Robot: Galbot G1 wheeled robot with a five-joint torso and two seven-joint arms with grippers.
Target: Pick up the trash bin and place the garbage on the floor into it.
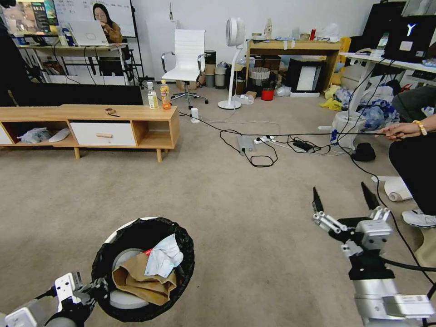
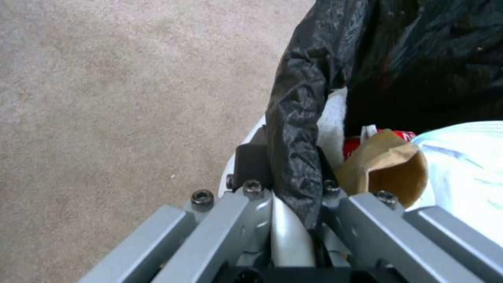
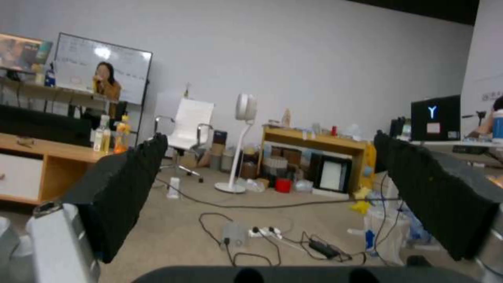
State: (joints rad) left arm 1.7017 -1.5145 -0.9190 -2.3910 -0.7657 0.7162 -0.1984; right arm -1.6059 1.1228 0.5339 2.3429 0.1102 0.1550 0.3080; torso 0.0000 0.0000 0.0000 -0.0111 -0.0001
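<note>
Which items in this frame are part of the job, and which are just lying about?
Job:
trash bin, gripped at its rim by left pincer
brown paper bag inside
face mask inside
right pincer, open, empty
carpet

Lying about:
orange drink bottle
pale bottle
red bucket
fan

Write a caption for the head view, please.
Left claw grips the bin rim, garbage inside; right claw hangs open over bare floor.

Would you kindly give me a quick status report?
Left gripper shut on trash bin rim. Right gripper open, empty, above carpet. Face mask, brown paper inside bin.
</note>
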